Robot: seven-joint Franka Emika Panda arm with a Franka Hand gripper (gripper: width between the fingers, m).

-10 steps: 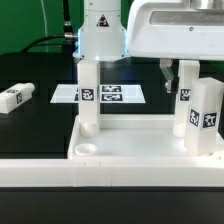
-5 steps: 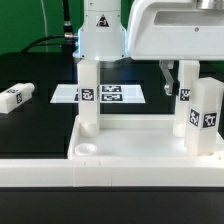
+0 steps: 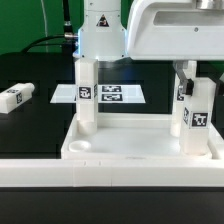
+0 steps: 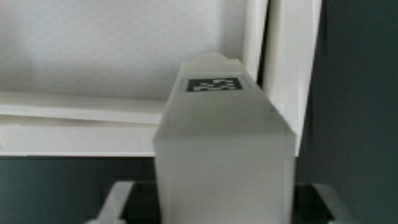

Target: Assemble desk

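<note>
Fingers (image 3: 190, 74) narrowed, seemingly gripping the near leg (image 3: 197, 115); three stand upright, one loose leg (image 3: 15, 97) aside.

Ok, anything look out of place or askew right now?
Nothing damaged or spilled. One leg lies on its side on the table, at the exterior view's left, apart from the tabletop, whose front socket on that side is empty. The standing legs look upright.

The leg (image 3: 197, 108) is hiding part of the end effector (image 3: 186, 86). The top edge is cutting off the arm (image 3: 170, 25). Up close, the leg is looking blurry and running past the edge.
</note>
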